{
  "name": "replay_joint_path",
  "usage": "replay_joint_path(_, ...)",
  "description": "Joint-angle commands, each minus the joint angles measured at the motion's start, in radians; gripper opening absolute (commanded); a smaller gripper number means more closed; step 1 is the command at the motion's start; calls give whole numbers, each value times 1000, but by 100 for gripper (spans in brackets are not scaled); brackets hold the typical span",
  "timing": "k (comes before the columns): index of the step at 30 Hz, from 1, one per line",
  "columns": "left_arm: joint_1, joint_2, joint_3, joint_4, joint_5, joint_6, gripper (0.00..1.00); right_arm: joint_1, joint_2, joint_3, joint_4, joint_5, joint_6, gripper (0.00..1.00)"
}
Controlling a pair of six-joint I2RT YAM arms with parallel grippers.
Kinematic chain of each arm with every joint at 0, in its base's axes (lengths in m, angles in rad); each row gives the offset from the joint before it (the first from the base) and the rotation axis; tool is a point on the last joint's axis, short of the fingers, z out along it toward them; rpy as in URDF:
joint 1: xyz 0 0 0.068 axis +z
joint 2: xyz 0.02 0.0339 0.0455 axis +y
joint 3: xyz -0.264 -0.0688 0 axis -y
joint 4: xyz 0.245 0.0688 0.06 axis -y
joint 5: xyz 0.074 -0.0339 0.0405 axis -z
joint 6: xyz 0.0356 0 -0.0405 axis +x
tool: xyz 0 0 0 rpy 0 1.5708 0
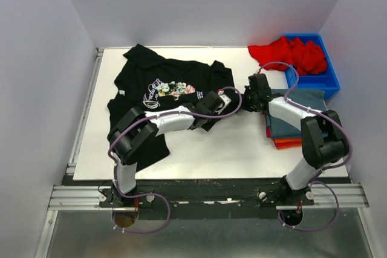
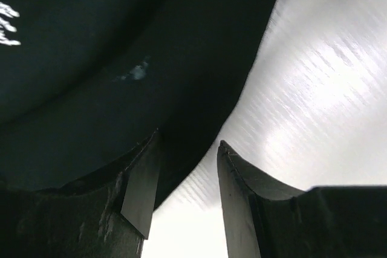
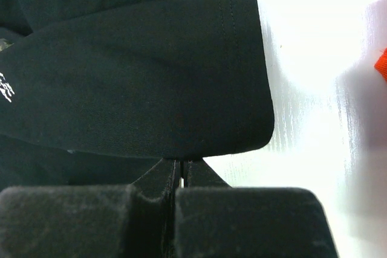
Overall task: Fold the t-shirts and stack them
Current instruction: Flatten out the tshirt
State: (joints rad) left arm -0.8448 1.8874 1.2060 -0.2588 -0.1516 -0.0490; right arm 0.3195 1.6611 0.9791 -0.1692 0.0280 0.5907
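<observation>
At three o'clock of the black print-chested cloth t-shirt [image 1: 151, 67], tending its folded-in sleeve [image 3: 181, 77], probably to flatten it, with left gripper [image 2: 188, 140] parted and right gripper [image 3: 178, 162] pressed together.

Left arm [image 1: 172, 120] hides part of black t-shirt [image 1: 151, 70].

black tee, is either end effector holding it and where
Left end effector open at the edge of the black tee, holding nothing. Right end effector shut against the sleeve; whether it pinches it cannot be told.
</observation>
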Motion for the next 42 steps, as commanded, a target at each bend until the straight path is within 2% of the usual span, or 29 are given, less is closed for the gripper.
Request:
replay_joint_path(1, 4, 36, 38, -45, -129, 29, 49, -3, 20, 32, -9, -22, -14, 1)
replay_joint_path(2, 4, 44, 46, -54, -162, 23, 39, -3, 19, 30, -9, -22, -12, 1)
replay_joint_path(3, 4, 56, 56, -62, -195, 14, 24, -3, 19, 30, -9, -22, -12, 1)
replay_joint_path(5, 3, 73, 72, -82, -244, 6, 0, -5, 16, 30, -9, -22, -12, 1)
replay_joint_path(12, 21, 35, 53, -73, -298, -40, 0, -17, -6, 7, -21, -22, -6, 1)
replay_joint_path(16, 87, -65, 20, -62, -157, -84, 0, -26, -4, -3, -61, -19, 14, 1)
replay_joint_path(19, 95, -106, 6, -72, -60, -77, 0, -28, -14, -8, -66, -17, 14, 1)
replay_joint_path(20, 92, -108, 7, -86, -27, -69, 2, -28, -17, -8, -58, -22, 15, 1)
replay_joint_path(23, 70, -122, -14, -80, 39, -35, 33, -28, -15, 0, -53, -51, 14, 1)
replay_joint_path(26, 29, -148, -63, -37, 47, 34, 47, -28, 0, 0, -47, -65, 11, 1)
replay_joint_path(40, 29, 9, 41, -97, -5, 109, 47, -31, 2, -10, -21, -115, 12, 1)
replay_joint_path(42, 27, 16, 43, -94, 14, 109, 55, -33, 3, -11, -23, -117, 12, 1)
